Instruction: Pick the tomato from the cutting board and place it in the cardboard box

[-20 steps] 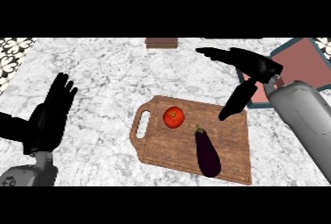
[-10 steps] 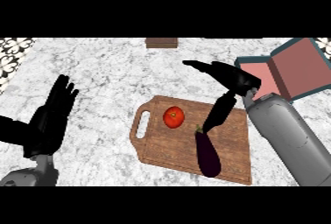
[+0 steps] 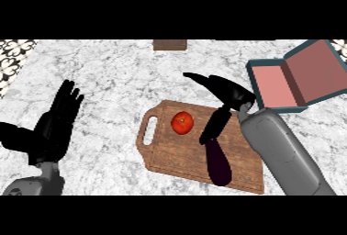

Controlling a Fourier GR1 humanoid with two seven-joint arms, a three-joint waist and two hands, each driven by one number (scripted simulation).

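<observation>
A red tomato (image 3: 181, 123) lies on the wooden cutting board (image 3: 176, 156), toward its handle end. My right hand (image 3: 227, 98) hovers just right of the tomato and above it, open, fingers stretched to the upper left and thumb hanging down beside the tomato without touching it. The open cardboard box (image 3: 274, 89), pink inside with a teal rim and raised lid, stands at the upper right, beyond my right forearm. My left hand (image 3: 54, 124) rests open at the left, fingers up.
A dark purple eggplant (image 3: 218, 160) lies on the board's right part, partly under my right thumb. A small brown object (image 3: 169, 44) sits at the counter's far edge. Patterned tiles (image 3: 13, 55) show at the upper left.
My right hand and forearm have swung leftward over the board, from near the box to just beside the tomato. More of the box shows now. The left hand has stayed in place.
</observation>
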